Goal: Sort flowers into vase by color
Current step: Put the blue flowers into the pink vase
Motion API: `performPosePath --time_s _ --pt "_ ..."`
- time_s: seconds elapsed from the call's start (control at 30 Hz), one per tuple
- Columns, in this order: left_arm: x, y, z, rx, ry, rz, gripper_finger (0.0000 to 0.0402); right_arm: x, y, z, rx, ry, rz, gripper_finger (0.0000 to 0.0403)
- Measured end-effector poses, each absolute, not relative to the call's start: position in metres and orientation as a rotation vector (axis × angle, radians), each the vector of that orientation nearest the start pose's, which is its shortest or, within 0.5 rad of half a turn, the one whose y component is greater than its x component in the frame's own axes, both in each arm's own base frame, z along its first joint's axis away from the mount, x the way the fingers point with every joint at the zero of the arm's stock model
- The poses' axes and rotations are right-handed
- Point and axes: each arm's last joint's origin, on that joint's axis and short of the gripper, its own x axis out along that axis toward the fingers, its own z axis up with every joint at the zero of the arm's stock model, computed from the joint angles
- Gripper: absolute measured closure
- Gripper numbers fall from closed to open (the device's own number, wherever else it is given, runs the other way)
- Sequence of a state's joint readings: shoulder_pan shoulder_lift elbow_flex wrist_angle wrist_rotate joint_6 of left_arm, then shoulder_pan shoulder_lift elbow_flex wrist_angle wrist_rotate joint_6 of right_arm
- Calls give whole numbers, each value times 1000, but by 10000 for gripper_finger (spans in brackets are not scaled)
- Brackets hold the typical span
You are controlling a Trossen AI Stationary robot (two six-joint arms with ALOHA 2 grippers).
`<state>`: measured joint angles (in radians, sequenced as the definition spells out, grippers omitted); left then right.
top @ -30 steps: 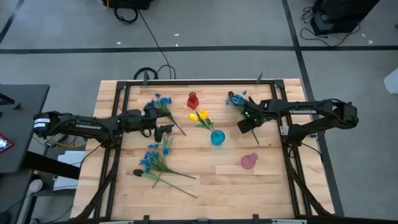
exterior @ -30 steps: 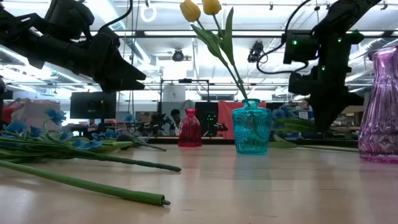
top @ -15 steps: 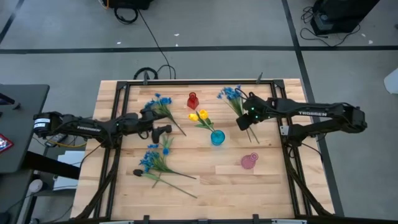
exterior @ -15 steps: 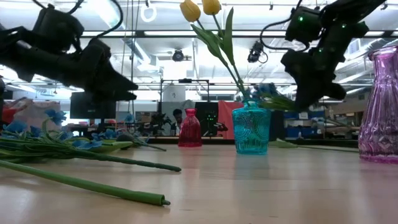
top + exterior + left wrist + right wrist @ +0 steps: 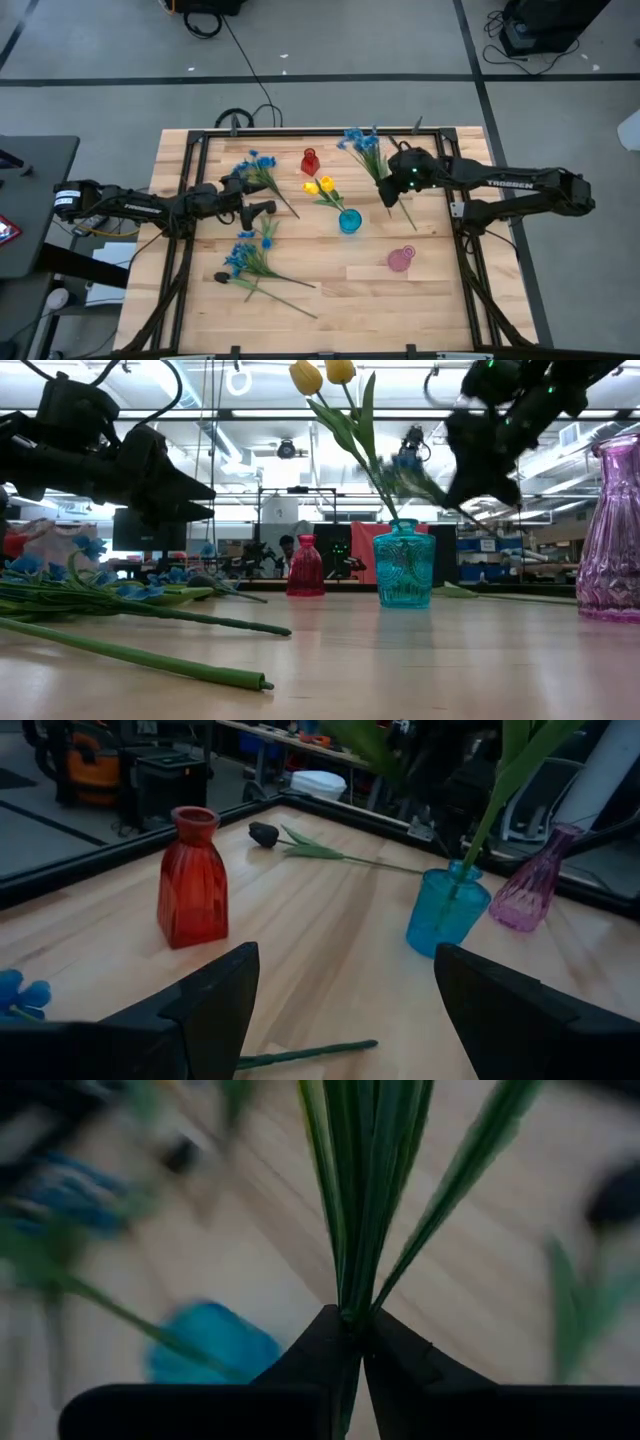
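While I watch from afar:
Right gripper: pinched on blue spray, lifted near the blue vase.
Left gripper: spread, empty, over blue stems.

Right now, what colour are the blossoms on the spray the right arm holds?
Blue. The spray shows best in the high view.
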<state>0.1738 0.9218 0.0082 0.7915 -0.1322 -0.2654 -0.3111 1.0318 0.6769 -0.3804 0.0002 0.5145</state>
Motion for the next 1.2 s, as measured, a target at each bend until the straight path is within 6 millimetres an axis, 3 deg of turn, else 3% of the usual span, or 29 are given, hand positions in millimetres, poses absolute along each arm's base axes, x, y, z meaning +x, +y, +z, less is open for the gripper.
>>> performPosePath --time_s 0.2,0.6,0.73,1.07,1.2 --pt "151 29 145 -297 87 263 95 197 -39 275 414 369 -269 355" --pt "151 28 145 -321 87 240 95 158 19 312 197 180 146 355" --pt "151 28 146 -309 75 237 95 151 30 308 140 140 231 355" --pt "152 28 148 -349 59 236 95 133 44 274 124 38 346 355" --pt "152 28 149 -350 50 235 95 121 44 274 121 36 376 355"
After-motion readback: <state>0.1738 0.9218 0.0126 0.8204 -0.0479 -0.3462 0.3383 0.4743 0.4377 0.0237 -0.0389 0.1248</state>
